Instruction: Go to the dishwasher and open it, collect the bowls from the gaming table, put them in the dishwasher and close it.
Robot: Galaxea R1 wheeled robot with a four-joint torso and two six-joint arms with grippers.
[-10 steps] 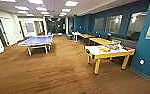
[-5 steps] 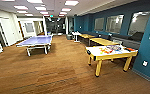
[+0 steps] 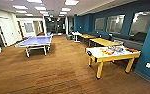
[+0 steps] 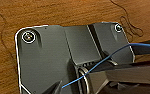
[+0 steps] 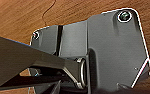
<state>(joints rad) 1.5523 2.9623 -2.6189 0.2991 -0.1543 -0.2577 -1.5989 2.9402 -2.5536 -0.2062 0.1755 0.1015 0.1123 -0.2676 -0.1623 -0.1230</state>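
Note:
The gaming table (image 3: pixel 113 57), with a white top and yellow edges and legs, stands at the right of the head view, next to a teal wall. Colourful things lie on its top. Among them are orange patches (image 3: pixel 106 52) that could be the bowls, but they are too blurred to tell from the game boxes (image 3: pixel 117 48). The dishwasher is out of view. In both wrist views the arms hang over the brown wood-look floor (image 4: pixel 53 12), and I cannot make out how either gripper stands.
A blue ping-pong table (image 3: pixel 36 41) stands at the middle left. Plain yellow-wood tables (image 3: pixel 103 41) line the right wall further back, with a white table (image 3: pixel 76 33) beyond them. Wide brown floor (image 3: pixel 53 72) lies between me and the gaming table. There are doors along the left wall.
The whole head picture has shifted slightly. The gaming table and the ping-pong table now look a little larger and nearer, so the camera has moved forward.

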